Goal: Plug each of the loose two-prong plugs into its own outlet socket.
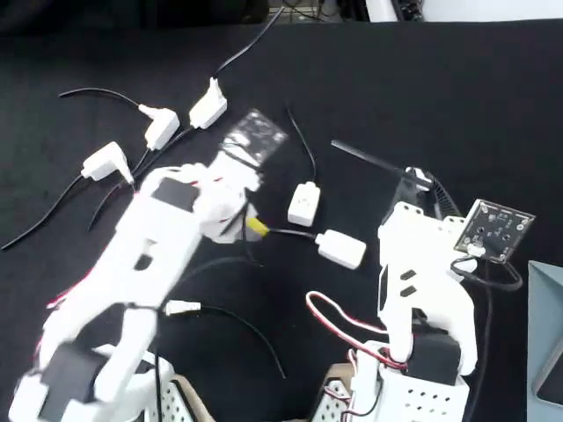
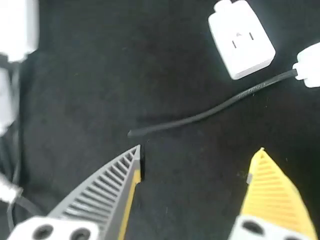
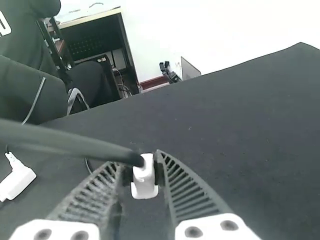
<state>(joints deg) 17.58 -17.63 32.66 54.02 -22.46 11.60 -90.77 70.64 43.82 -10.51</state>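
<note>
In the high view the left gripper [image 2: 199,152] is mostly hidden under its own arm and wrist camera. Only a yellow fingertip [image 1: 256,226] peeks out near the middle of the black tablecloth [image 1: 457,88]. Its wrist view shows the grey and yellow fingers spread wide with nothing between them, above bare cloth.

Just beyond them lies a short black cable [image 2: 210,112]. One end is loose, and the other runs into a white block [image 2: 311,64] cut off by the picture's edge, so there it cannot be told for a socket or a plug. Beside it, a little farther off, a white outlet socket [image 2: 241,39] lies face up with its two slots showing.

The right gripper [image 3: 142,159], right of the table's centre, is pinched on a small white two-prong plug [image 3: 144,186]. The fingers cover its sides and the prongs are out of sight. Its black cord [image 3: 60,142] leads away to the left above the cloth.

A group of three white sockets, each with a plug already in it, lies at the far left, their dark cords trailing toward the edges. Near the left arm's base lies a slim white connector [image 1: 180,308] on a curved cable, too small to make out. A grey box [image 1: 545,325] is cut off at the right edge.
</note>
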